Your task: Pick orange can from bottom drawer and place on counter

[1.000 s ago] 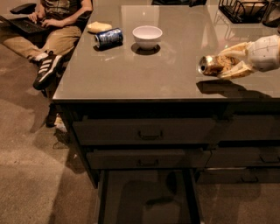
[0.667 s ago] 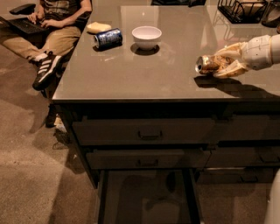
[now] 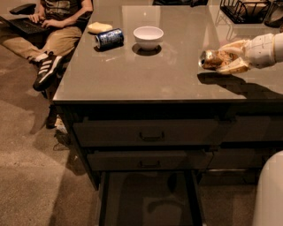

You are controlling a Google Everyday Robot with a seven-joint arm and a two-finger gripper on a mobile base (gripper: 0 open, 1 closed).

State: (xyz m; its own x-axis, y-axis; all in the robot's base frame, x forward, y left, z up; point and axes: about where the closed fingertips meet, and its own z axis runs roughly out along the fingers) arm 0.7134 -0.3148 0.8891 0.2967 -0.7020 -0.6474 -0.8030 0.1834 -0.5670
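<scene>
Counter point(image 3: 177, 75) — jaws above, one orange can point(image 3: 215, 58)

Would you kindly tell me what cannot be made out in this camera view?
- The orange can: label partly covered by the gripper, which holds it above the counter.
- The arm: cut off by the right edge.
- The bottom drawer: front end cut off by the bottom edge.
- The wire rack: cut off by the top edge.
- The seated person: head cut off by the top edge.
</scene>
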